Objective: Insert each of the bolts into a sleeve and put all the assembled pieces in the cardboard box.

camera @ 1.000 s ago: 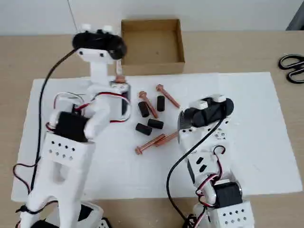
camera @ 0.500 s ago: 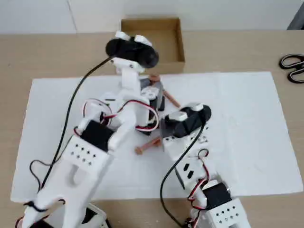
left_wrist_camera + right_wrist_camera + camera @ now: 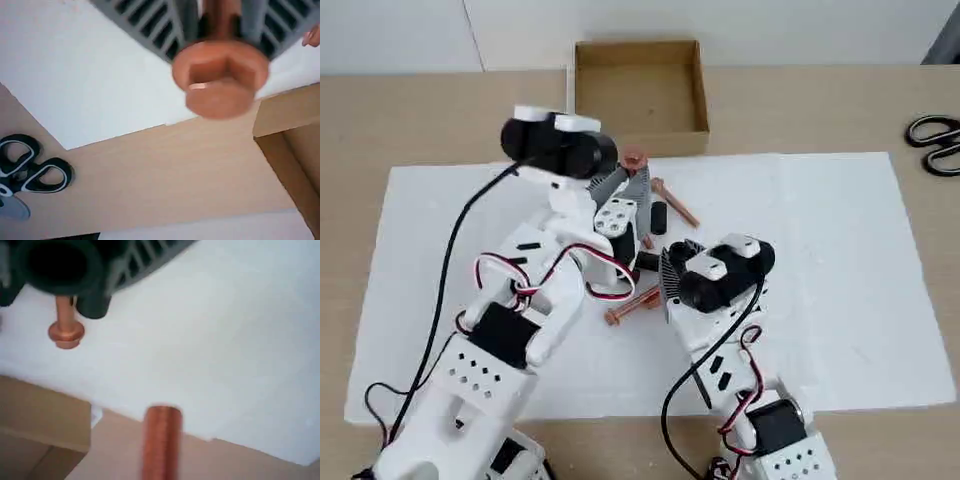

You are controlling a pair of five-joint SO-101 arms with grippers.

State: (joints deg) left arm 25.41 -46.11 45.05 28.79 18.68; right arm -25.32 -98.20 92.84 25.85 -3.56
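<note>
Right claw (image 3: 669, 271) swung inward, clamped on sleeve (image 3: 56, 262), left claw (image 3: 632, 173) clamping bolt (image 3: 220, 80) beside cardboard box (image 3: 640, 144)

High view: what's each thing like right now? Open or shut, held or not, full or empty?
left gripper: shut on the bolt
bolt: held off the table, no sleeve on it
right gripper: shut on a sleeve
sleeve: held, nothing in it
cardboard box: open, empty
</note>
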